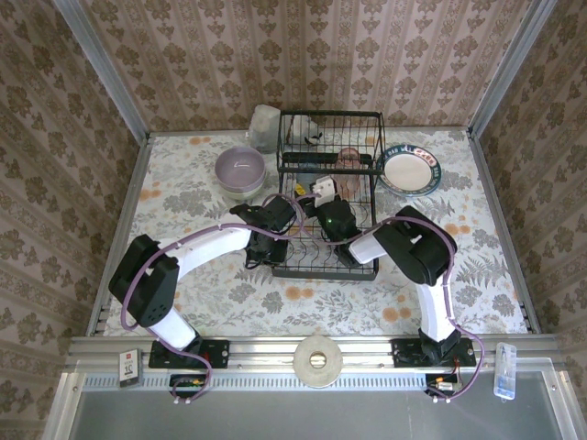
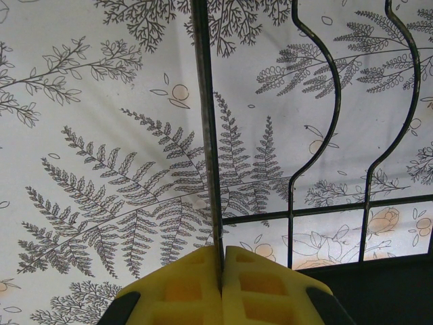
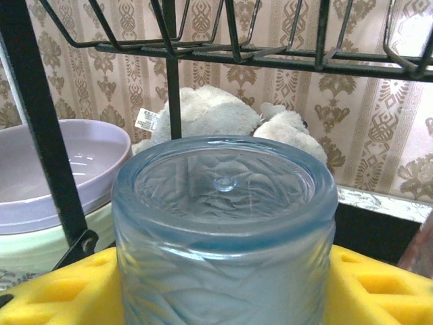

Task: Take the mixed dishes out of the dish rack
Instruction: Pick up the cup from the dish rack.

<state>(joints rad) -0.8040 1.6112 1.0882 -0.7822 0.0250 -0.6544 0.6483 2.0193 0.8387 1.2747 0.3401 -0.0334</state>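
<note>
Squarely, grey-blue tumbler (image 3: 223, 223) gripped in right gripper (image 3: 223, 291), left gripper (image 2: 222, 288) pinching dish rack (image 2: 206, 135)

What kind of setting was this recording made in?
Probably a lab booth dressed up as a home kitchen: wallpapered panels set in a metal frame, a floral tablecloth, and a black wire dish rack.

Bowls two (lavender bowl (image 1: 240, 168), pale green bowl (image 3: 30, 247)); tumblers two (pink tumbler (image 1: 348, 160), grey-blue tumbler (image 3: 223, 237)); plate (image 1: 410, 171) one; dish rack (image 1: 326, 271) one.
</note>
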